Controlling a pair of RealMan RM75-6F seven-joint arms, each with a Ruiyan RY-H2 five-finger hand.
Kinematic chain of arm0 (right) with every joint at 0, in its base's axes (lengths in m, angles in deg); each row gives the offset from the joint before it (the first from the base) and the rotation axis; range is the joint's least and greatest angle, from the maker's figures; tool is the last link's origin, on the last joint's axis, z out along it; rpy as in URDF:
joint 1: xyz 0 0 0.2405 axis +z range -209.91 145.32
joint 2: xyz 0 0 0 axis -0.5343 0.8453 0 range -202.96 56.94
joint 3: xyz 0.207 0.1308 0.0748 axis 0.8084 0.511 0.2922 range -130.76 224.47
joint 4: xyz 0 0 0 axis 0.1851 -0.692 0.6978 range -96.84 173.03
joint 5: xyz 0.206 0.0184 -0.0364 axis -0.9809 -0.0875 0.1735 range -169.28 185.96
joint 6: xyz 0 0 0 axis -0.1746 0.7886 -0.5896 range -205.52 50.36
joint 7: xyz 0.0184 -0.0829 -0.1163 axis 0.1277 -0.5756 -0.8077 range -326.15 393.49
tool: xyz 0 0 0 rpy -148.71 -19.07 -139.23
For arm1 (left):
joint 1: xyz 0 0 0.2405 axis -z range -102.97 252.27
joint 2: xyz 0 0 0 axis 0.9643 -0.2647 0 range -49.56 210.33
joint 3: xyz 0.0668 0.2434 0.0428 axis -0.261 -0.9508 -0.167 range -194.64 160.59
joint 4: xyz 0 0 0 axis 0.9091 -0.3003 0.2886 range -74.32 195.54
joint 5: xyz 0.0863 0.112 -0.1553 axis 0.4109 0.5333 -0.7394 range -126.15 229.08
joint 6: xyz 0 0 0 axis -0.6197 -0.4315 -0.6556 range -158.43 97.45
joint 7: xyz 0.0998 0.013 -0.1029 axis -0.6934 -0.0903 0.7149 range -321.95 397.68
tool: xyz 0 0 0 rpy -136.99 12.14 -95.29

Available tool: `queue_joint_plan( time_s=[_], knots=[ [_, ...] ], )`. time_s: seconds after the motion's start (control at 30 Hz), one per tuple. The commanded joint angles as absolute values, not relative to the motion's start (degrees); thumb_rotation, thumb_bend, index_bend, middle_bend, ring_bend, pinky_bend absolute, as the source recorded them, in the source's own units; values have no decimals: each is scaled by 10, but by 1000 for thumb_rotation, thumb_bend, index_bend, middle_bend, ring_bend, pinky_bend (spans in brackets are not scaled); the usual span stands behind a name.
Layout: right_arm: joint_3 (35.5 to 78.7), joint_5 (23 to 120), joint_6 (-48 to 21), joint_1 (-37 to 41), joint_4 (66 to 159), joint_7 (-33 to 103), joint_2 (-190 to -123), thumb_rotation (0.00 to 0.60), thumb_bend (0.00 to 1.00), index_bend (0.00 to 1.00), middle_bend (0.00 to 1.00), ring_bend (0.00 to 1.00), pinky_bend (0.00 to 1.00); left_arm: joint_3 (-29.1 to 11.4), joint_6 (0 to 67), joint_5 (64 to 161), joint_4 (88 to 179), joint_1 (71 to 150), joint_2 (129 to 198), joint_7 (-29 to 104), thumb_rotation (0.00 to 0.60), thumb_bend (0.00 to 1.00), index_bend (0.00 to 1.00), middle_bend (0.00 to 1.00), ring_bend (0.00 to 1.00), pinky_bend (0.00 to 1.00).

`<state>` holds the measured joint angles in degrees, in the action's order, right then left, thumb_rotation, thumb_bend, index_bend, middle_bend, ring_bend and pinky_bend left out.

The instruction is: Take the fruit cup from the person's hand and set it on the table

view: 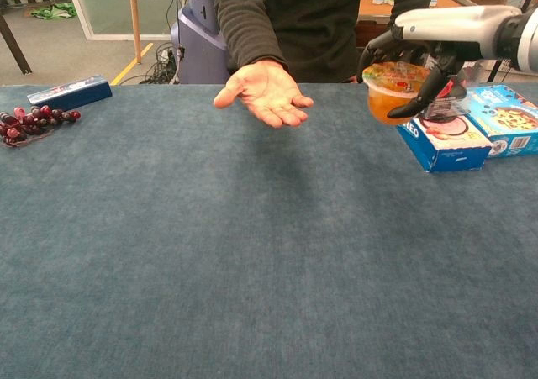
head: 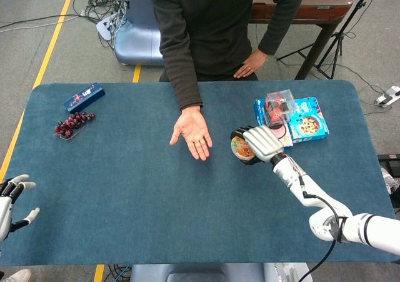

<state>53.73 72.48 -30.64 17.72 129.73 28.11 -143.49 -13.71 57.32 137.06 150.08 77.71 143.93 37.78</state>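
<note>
My right hand (head: 257,144) (view: 420,60) grips the fruit cup (head: 240,148) (view: 388,89), an orange cup with a printed lid, held above the table to the right of the person's hand. The person's hand (head: 192,130) (view: 265,92) stays palm-up and empty over the table's far middle. The cup hangs just left of the blue Oreo box (head: 270,125) (view: 441,142). My left hand (head: 11,197) shows only at the head view's lower left edge, fingers spread, holding nothing.
A clear red-topped box (head: 279,105) (view: 444,93) stands on the Oreo box, beside a light-blue cookie box (head: 308,119) (view: 506,118). Grapes (head: 72,124) (view: 34,121) and a small blue box (head: 84,97) (view: 69,92) lie far left.
</note>
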Motion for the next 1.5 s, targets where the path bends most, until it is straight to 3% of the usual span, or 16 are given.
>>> queue_joint_plan(
  time_s=[0.03, 0.47, 0.73, 0.93, 1.07, 1.2, 1.5],
  knots=[
    [531, 726, -320, 180, 1268, 274, -1463, 600, 544, 576, 448, 336, 597, -137, 573, 1372, 1502, 778, 1440, 376, 600, 200, 349, 219, 193, 253],
    [527, 728, -346, 181, 1173, 276, -1557, 600, 538, 566, 391, 298, 506, -139, 576, 1371, 1504, 775, 1437, 375, 600, 200, 349, 219, 193, 253],
    [520, 732, -356, 177, 1134, 265, -1586, 600, 533, 469, 340, 237, 390, -140, 574, 1371, 1505, 776, 1437, 374, 600, 200, 349, 219, 193, 253],
    [518, 725, -374, 177, 1138, 260, -1583, 600, 438, 165, 207, 104, 224, -140, 573, 1371, 1504, 776, 1438, 374, 600, 200, 349, 219, 193, 253],
    [520, 714, -381, 178, 1151, 251, -1574, 600, 280, 14, 105, 16, 119, -141, 573, 1371, 1504, 776, 1438, 374, 600, 200, 349, 219, 193, 253],
    [525, 717, -360, 170, 1175, 246, -1560, 600, 182, 0, 52, 0, 90, -141, 574, 1371, 1504, 776, 1438, 374, 600, 200, 348, 219, 193, 253],
    [529, 747, -231, 109, 1291, 207, -1475, 600, 181, 0, 101, 0, 89, -138, 575, 1368, 1500, 775, 1437, 379, 600, 200, 349, 219, 193, 253]
  ],
)
